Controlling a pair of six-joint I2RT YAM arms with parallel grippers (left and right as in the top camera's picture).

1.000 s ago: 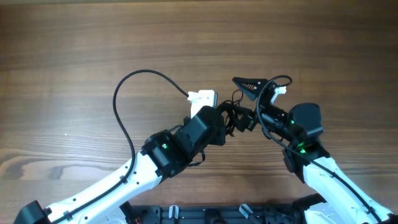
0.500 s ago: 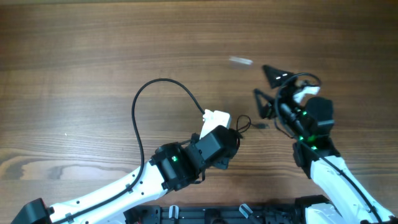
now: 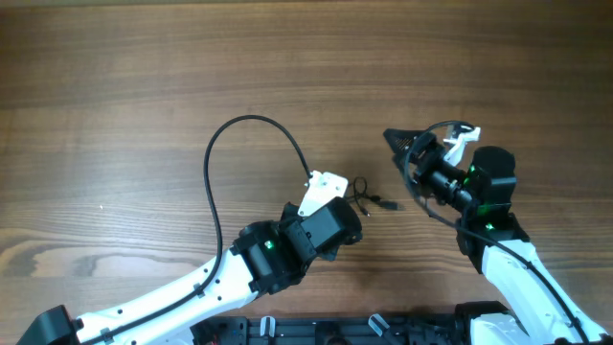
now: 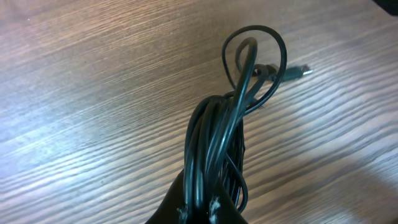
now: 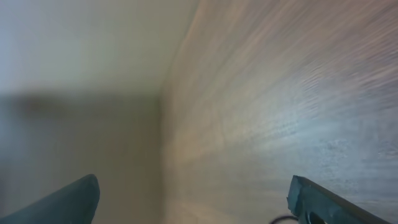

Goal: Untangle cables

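The cables (image 4: 217,130) are a bundle of thin black cords that my left gripper (image 4: 199,208) is shut on. The strands run up from between its fingertips to a loop (image 4: 255,56) and a small plug (image 4: 301,71) hanging above the wood. In the overhead view only a small curl of the cables (image 3: 364,195) and the plug (image 3: 387,203) stick out to the right of my left gripper (image 3: 347,213). My right gripper (image 3: 409,168) stands open a short way to the right of the plug, not touching it. In the blurred right wrist view, the right gripper (image 5: 199,205) has nothing between its fingers.
A thicker black arm cable (image 3: 235,129) arcs from the left wrist's white mount (image 3: 324,188) out over the table to the left. The right wrist carries a similar white mount (image 3: 465,140). The wooden table (image 3: 144,77) spreads in every direction.
A second ago both grippers met at the bundle mid-table. My left gripper has drawn back toward the front with the cables; my right gripper has swung away to the right, still open.
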